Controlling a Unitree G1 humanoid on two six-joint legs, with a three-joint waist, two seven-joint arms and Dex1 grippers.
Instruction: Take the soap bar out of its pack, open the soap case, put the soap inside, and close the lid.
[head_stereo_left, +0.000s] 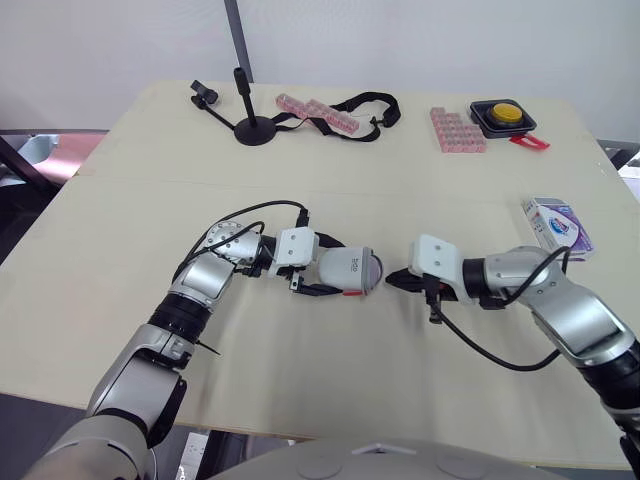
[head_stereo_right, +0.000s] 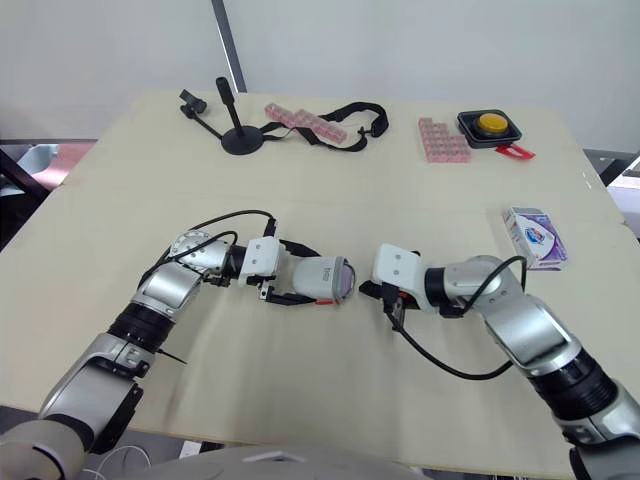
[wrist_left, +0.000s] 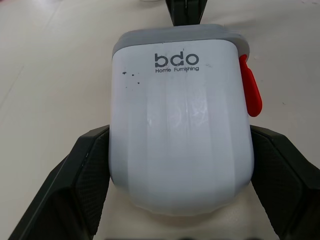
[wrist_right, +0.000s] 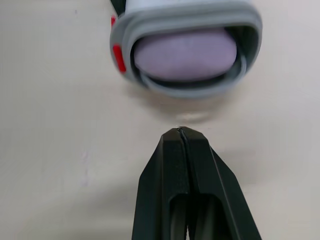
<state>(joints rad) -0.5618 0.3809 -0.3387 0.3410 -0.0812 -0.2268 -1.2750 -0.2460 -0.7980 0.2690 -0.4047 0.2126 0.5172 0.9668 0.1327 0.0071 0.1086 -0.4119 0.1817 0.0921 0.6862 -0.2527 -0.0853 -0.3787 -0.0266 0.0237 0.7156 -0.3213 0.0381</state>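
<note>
Lying on its side mid-worktop (head_stereo_left: 300, 400), the soap case (head_stereo_left: 358, 272) is clamped by the left gripper (head_stereo_left: 325, 277), with lilac soap (wrist_right: 185, 54) inside its open mouth. The right gripper (head_stereo_left: 395, 279), fingers pressed together, faces that mouth, just apart. The soap pack (head_stereo_left: 558, 226) sits near the right edge. A black stand (head_stereo_left: 256, 128) and a yellow button (head_stereo_left: 503, 114) line the far edge below a white wall (head_stereo_left: 400, 40).

Tripod (head_stereo_left: 257, 130), strap (head_stereo_left: 392, 104), pink trays (head_stereo_left: 458, 130), yellow button (head_stereo_left: 508, 113)

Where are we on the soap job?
Done: the soap sits inside the soap case; the pack lies aside. In hand: the left gripper clamps the case; the right gripper, shut, points at its open end. Remaining: shutting the case.
</note>
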